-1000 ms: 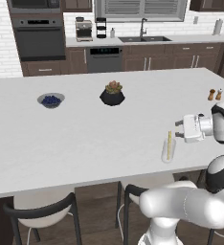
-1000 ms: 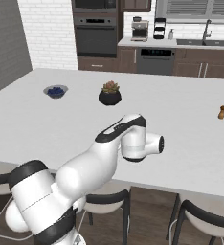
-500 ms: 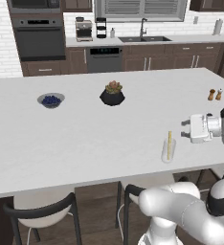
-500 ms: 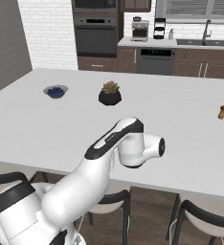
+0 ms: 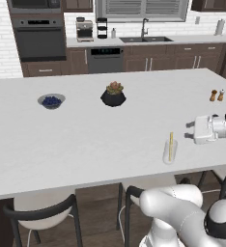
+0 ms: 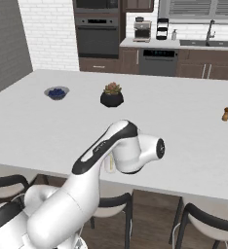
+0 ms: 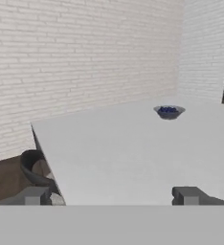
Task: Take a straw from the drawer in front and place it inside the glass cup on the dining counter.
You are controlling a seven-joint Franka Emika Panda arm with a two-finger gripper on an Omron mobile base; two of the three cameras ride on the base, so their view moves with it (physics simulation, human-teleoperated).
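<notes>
Matte white dining counter [image 5: 86, 140], plain and unpatterned. Yellow straw [image 5: 171, 146] inside a clear, nearly colourless glass cup [image 5: 170, 152]. Grey bowl [image 5: 51, 100] with dark blue berries. Black pot [image 5: 113, 98] with a green and reddish succulent. Two small brown shakers [image 5: 216, 95], one with a pale top. White gripper [image 5: 191, 130] body with dark finger tips [image 7: 188, 195]. Dark brown cabinets [image 5: 182, 57], black oven [image 5: 39, 42], white brick wall [image 7: 80, 57]. Black chair [image 5: 40, 214] frames with pale seats.
</notes>
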